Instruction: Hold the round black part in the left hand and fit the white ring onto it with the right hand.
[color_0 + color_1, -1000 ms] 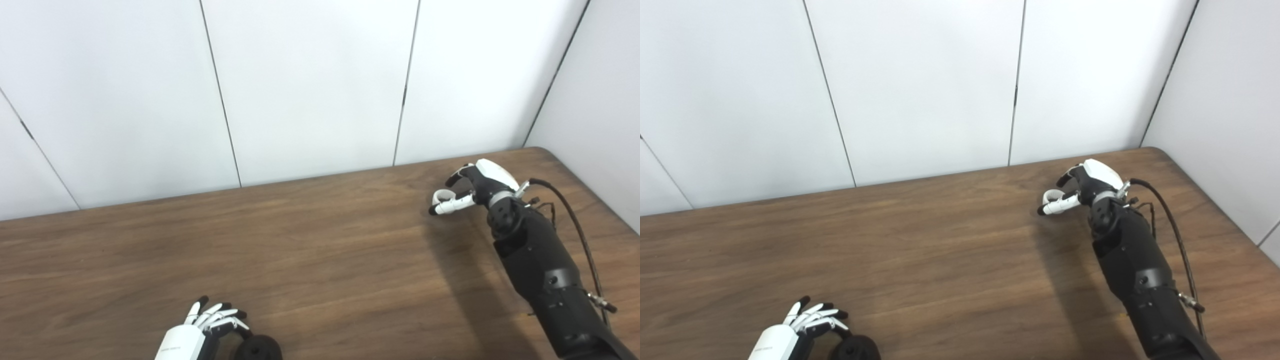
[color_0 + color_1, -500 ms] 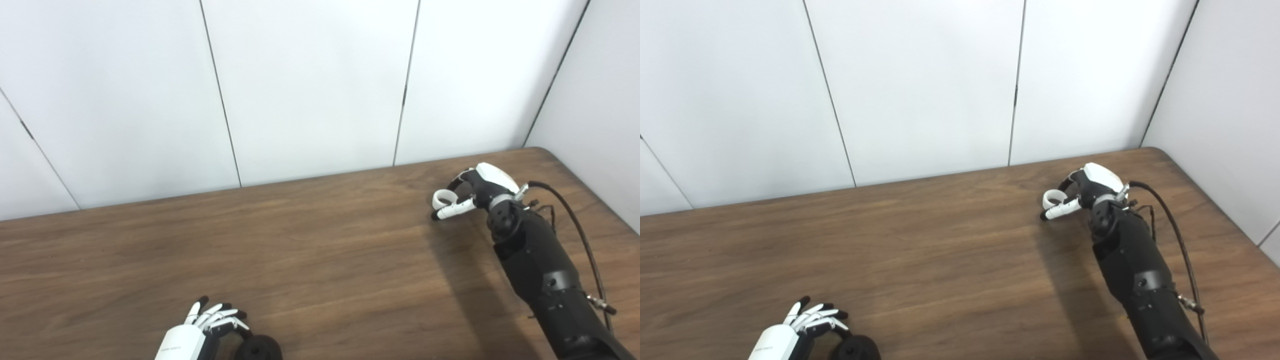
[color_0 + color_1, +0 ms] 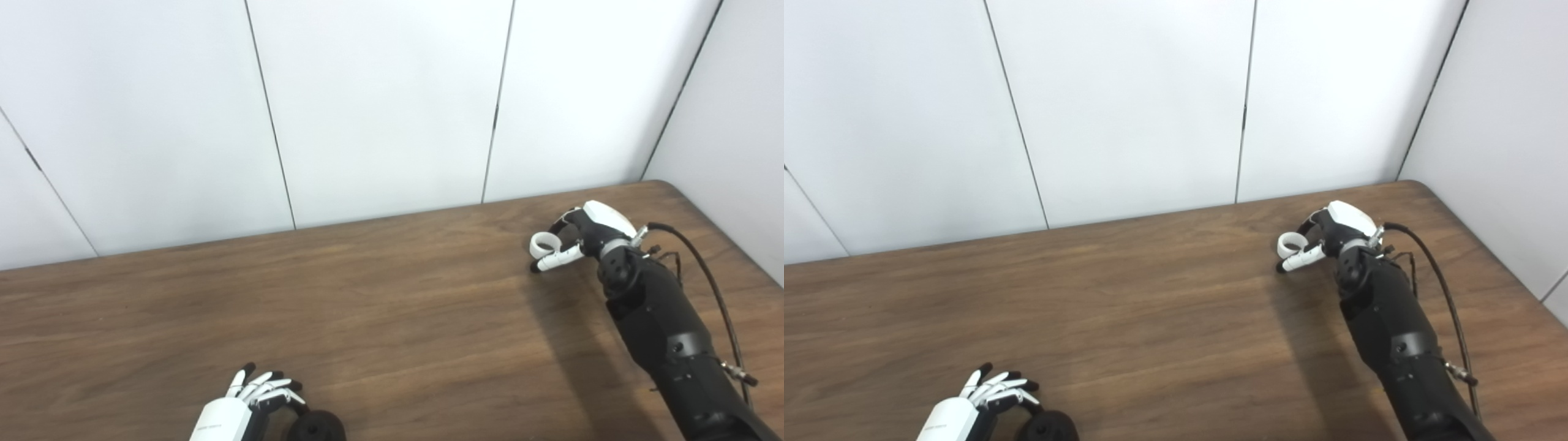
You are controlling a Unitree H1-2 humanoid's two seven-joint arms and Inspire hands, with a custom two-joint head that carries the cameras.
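Right hand point(image 3: 582, 236) at small, plain white ring point(image 3: 542, 244).

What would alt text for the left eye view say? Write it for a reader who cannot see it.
A robot's right hand pinches a white ring near the far right of a brown wooden table. Its left hand rests beside a round black part at the near edge. White wall panels stand behind.

— Where am I working?

— A bare test cell, a lab by the look of it: my wood-grain table point(image 3: 392, 306) is pushed into a corner of plain white wall panels point(image 3: 380, 104) with dark seams, and an exposed black cable point(image 3: 704, 275) loops along my right forearm.
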